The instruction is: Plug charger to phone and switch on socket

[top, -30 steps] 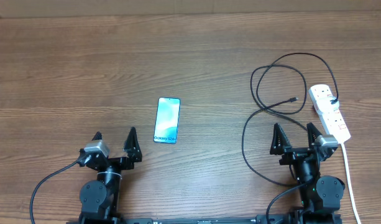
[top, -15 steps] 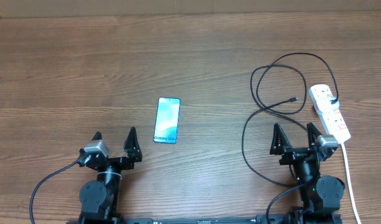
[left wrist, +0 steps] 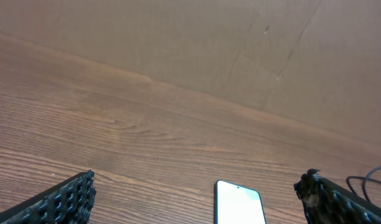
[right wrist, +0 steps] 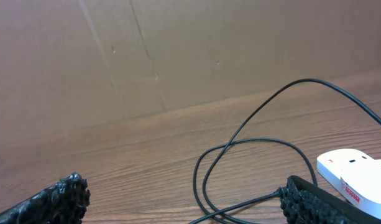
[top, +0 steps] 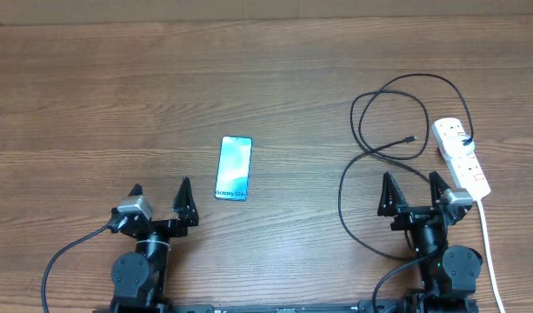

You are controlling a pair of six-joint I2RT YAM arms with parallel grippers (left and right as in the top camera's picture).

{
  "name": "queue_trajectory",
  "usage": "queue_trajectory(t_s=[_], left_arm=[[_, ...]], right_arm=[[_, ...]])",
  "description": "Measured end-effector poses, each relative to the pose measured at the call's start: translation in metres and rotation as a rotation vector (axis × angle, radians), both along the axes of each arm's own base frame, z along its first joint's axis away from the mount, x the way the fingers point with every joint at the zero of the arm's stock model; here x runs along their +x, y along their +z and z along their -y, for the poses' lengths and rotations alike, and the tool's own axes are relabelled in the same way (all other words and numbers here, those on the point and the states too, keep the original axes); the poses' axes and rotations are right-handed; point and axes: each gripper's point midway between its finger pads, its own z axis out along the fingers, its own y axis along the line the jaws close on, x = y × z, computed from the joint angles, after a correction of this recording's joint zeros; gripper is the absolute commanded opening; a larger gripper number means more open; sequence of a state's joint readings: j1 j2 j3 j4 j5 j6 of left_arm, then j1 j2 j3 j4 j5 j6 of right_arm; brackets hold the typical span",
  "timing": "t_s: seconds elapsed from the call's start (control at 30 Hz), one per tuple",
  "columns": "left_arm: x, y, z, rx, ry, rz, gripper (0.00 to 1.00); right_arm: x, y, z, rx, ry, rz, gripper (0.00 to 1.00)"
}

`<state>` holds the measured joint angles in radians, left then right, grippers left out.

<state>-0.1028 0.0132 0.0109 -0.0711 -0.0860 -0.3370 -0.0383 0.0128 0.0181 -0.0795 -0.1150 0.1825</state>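
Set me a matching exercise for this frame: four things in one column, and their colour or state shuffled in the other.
Things:
1. phone
2. charger
3. socket
4. left gripper

Descriptions:
A. white, with red marks
B. open, holding nothing
C. black, lying in loops
D. face up, light blue-green screen

Pairs: 1-D, 2-C, 3-A, 4-B

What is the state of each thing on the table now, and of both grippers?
phone: lies flat, screen lit, nothing plugged in.
charger: head seems seated in the socket, tip loose on the table.
socket: holds the charger head; switch position cannot be told.
left gripper: open, empty.
right gripper: open, empty.
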Motion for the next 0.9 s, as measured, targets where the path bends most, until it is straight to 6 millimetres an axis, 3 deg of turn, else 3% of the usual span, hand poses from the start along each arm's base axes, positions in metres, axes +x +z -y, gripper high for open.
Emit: queue_trajectory(t_s=[0.6, 0.9], left_arm=[[-0.001, -0.005, 0.014, 0.041, -0.084, -0.018, 1.0], [-0.008, -0.011, 0.015, 0.082, -0.104, -0.117, 1.0]], right_arm=[[0.0, 0.0, 0.0, 0.0, 0.0, 0.0, 1.0], [0.0, 0.0, 0.0, 0.0, 0.0, 0.0, 1.0]])
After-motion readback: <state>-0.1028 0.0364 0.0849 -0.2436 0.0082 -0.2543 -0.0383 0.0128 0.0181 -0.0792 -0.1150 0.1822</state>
